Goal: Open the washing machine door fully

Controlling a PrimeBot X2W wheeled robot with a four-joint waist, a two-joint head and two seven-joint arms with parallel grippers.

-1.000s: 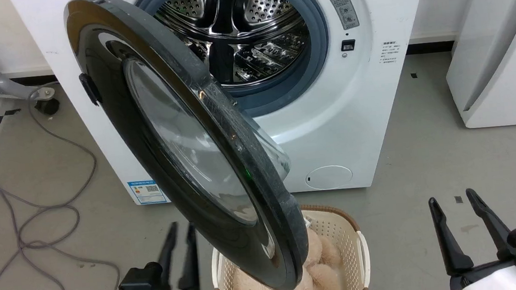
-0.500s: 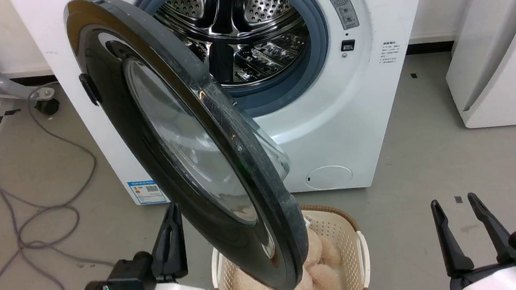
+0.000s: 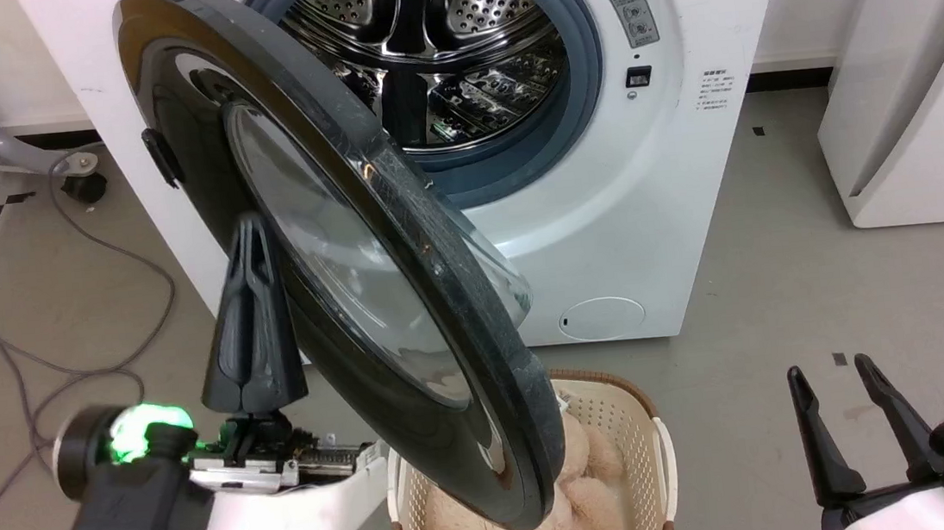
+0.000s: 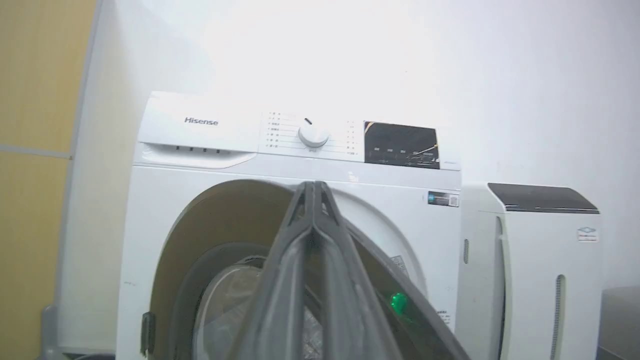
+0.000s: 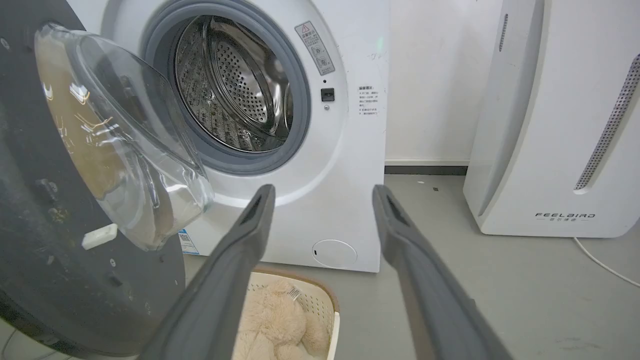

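The washing machine door (image 3: 350, 259), glossy black with a bulging clear window, stands about half open, swung out from the white machine (image 3: 656, 195) on its left hinge. My left gripper (image 3: 247, 224) is shut with nothing in it, fingers pointing up in front of the door's outer face near its left rim; whether it touches the door is unclear. In the left wrist view the closed fingers (image 4: 300, 260) overlap the door (image 4: 200, 225). My right gripper (image 3: 829, 371) is open at the lower right, away from the door. Between its fingers, the right wrist view shows my right gripper (image 5: 322, 192) facing the machine's front, with the door's inner side (image 5: 45, 215) at the left.
A cream laundry basket (image 3: 617, 424) holding a beige plush toy (image 3: 480, 524) sits on the floor under the door's lower edge. A white appliance (image 3: 914, 84) stands to the right of the machine. A grey cable (image 3: 58, 374) loops over the floor at the left.
My left gripper has shut and risen from the lower left up beside the door's outer face. The head view has shifted slightly. The right gripper and the door stay as before.
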